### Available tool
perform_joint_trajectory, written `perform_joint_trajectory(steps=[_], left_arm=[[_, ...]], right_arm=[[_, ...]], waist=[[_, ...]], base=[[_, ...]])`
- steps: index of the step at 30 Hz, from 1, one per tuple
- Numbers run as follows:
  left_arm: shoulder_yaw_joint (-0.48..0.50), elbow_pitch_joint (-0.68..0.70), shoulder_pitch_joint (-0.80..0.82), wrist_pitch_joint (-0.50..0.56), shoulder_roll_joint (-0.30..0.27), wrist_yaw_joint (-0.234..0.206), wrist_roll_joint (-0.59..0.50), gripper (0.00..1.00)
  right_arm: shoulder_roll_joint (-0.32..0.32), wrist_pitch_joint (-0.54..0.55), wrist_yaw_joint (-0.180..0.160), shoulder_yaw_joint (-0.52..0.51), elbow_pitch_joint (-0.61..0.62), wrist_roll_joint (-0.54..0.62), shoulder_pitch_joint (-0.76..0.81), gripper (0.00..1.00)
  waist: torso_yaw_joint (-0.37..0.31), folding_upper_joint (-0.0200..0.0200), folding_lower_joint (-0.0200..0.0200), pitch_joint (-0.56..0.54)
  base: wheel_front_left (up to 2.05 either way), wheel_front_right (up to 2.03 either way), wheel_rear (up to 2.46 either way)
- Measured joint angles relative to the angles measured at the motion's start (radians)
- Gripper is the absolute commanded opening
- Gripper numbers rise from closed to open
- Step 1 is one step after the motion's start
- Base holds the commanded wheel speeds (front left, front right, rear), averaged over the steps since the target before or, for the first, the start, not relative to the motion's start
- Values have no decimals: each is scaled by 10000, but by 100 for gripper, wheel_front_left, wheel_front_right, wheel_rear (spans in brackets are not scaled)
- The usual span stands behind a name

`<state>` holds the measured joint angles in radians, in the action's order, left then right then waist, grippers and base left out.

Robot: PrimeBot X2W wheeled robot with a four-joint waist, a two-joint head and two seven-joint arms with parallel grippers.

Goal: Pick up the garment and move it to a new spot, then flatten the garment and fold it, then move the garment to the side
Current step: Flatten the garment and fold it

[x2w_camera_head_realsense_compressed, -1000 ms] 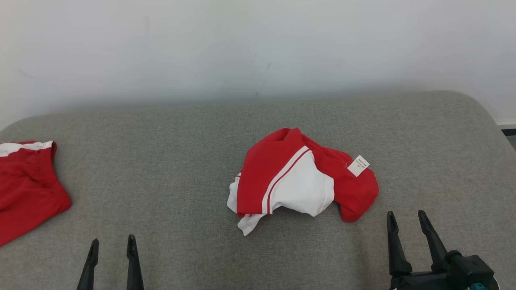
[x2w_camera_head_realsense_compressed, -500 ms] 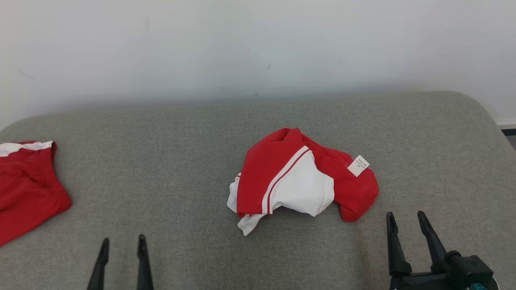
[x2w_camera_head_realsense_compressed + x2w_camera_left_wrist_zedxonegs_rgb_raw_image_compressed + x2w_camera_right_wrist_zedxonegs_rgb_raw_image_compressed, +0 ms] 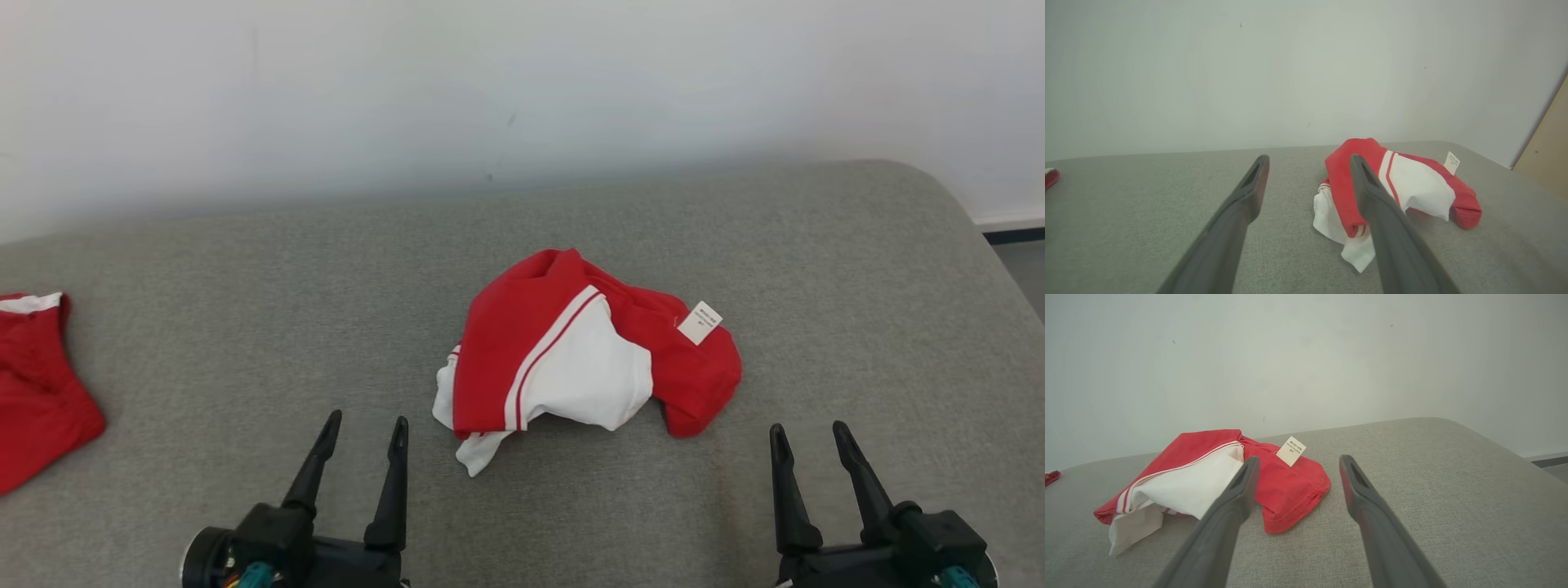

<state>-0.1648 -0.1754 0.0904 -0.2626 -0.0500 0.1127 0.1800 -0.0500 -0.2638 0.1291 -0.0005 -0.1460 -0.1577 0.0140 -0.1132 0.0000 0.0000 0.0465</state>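
Crumpled red-and-white garment at centre of grey bench, white label up, left gripper by front edge, jaws spread, just clear of garment, right gripper by front edge, jaws spread, second red cloth at left edge

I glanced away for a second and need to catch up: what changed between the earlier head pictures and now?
The left gripper has come forward and to the right, toward the crumpled garment. It is open and not touching the garment. The head camera also shifted, so the whole scene slid slightly. The right gripper stayed where it was, open. The garment lies unchanged on the grey surface, and nothing has been grasped.
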Motion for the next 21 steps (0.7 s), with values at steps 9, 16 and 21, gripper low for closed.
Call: perform_joint_trajectory(steps=[9, 16, 21], left_arm=[[-846, -2715, 1432, 0, -48, 123, -42, 100], [-1120, -3879, 2080, 0, -217, 182, 56, 100], [-1068, -4479, 2441, 0, -334, 182, 82, 54]], right_arm=[[-10, 0, 0, 54, -50, -182, -344, 100], [-2, 0, 0, 42, -79, -255, -379, 100], [-4, -2, 0, 19, -59, -261, -539, 100]], waist=[[-730, 0, 0, 365], [-1342, 0, 0, 648], [-1634, 0, 1, 827]], base=[[0, 0, 0], [0, 0, 0], [0, 0, 0]])
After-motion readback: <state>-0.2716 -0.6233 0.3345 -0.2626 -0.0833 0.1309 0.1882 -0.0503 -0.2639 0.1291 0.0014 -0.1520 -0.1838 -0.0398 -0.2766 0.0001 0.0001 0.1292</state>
